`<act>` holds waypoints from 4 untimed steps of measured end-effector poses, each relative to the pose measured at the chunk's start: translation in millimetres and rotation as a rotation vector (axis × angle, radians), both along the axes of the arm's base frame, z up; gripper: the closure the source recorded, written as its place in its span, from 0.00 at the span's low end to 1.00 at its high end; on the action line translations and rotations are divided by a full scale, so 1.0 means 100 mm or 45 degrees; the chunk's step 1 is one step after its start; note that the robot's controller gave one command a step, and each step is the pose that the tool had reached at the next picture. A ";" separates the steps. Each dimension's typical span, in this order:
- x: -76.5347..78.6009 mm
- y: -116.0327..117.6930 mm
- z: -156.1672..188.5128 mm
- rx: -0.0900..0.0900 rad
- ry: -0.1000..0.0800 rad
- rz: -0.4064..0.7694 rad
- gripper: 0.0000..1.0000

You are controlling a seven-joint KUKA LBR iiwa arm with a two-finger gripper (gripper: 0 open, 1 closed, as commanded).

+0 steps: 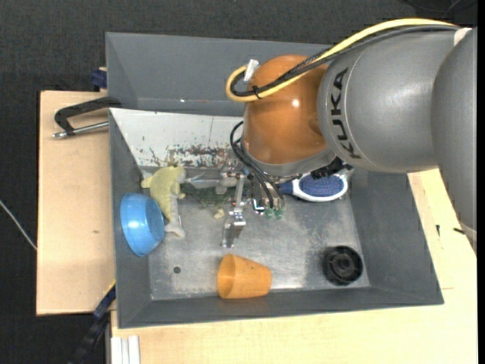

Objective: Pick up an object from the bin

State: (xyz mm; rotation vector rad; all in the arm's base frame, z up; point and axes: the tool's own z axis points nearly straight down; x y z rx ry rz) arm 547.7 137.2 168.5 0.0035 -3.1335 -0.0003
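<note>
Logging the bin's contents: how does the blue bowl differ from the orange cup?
Colour: the blue bowl against the orange cup. Shape: the bowl is shallow and wide, the cup narrower and tapered. Place: the bowl sits by the view's left wall, the cup lies on its side by the near wall. Both are plain hollow vessels.

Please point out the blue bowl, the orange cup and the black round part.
blue bowl (142, 224): camera view, inside surface.
orange cup (242, 277): camera view, side wall.
black round part (342, 265): camera view, top face.

"KUKA", black lettering on grey arm housing (394, 97) (letters turned sideways).
</note>
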 end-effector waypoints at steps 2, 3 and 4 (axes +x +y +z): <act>0.54 -0.88 -0.93 0.000 -0.013 -0.215 0.00; 0.50 -0.49 -0.95 -0.001 -0.019 -0.223 0.00; 0.51 -0.49 -0.93 0.004 -0.023 -0.224 1.00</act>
